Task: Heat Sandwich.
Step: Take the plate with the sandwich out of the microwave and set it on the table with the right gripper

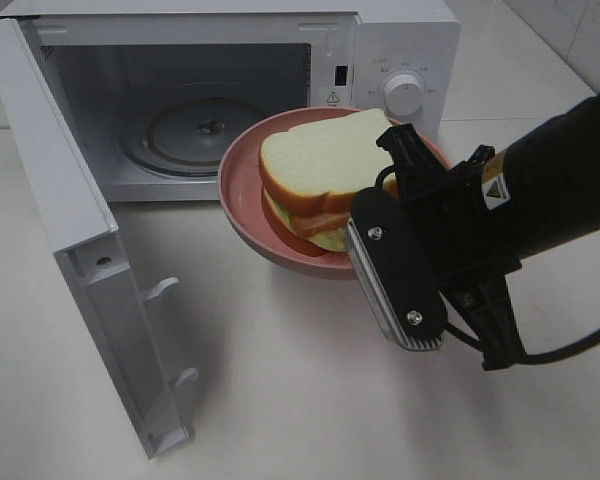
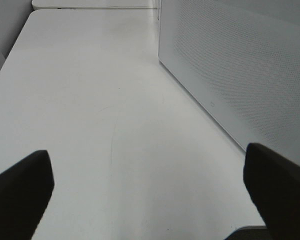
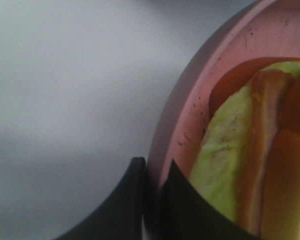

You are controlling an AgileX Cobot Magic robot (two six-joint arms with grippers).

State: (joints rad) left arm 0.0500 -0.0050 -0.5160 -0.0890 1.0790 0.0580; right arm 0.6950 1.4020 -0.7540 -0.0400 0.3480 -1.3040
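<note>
The left tool (image 2: pixel 150 200) hangs over bare counter (image 2: pixel 90 100) beside the microwave's side wall, jaws spread wide and empty. The microwave (image 1: pixel 400 40) stands at the counter's far edge with its door (image 1: pixel 70 230) already swung open and the glass turntable (image 1: pixel 195 130) bare. Just in front of the opening, the sandwich (image 1: pixel 320 175) sits on the pink plate (image 1: pixel 242 190), which looks lifted off the counter. The right tool (image 3: pixel 152 200) is pinched narrow on the plate's rim. Still to do, by my reading: slide the plate in, close the door, and start the heating.
</note>
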